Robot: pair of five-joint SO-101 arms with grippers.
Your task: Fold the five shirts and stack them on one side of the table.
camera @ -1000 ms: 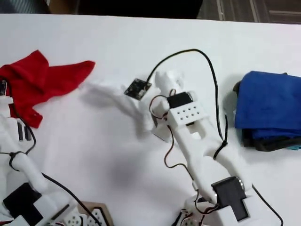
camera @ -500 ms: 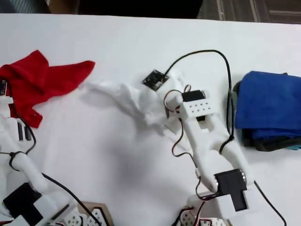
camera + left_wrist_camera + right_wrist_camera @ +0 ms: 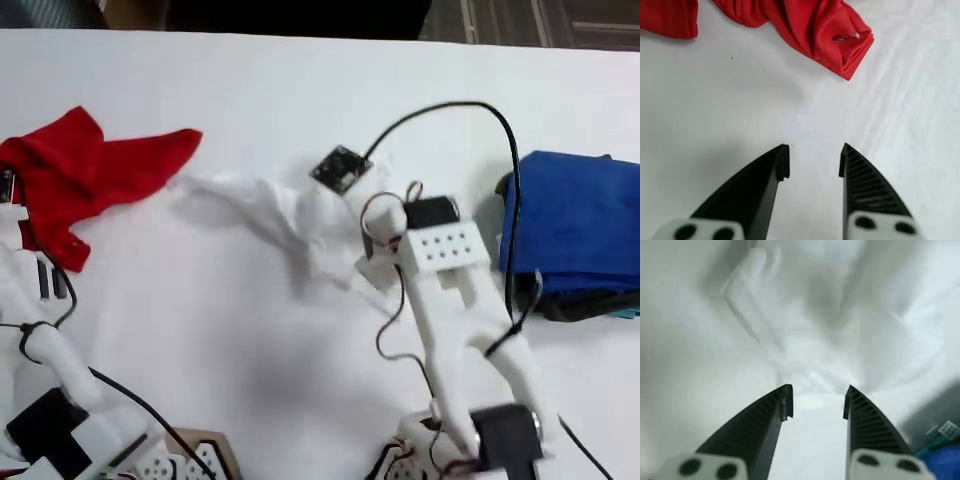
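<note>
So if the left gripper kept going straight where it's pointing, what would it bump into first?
Probably the red shirt, which lies straight ahead of the open left gripper. Table lies between them, so if it points downward it might touch the table first; depth is unclear.

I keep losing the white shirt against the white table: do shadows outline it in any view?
High view: the white shirt reads by faint grey shading along its folds on the table. Right wrist view: darker fold shadows mark it beyond the right gripper.
</note>
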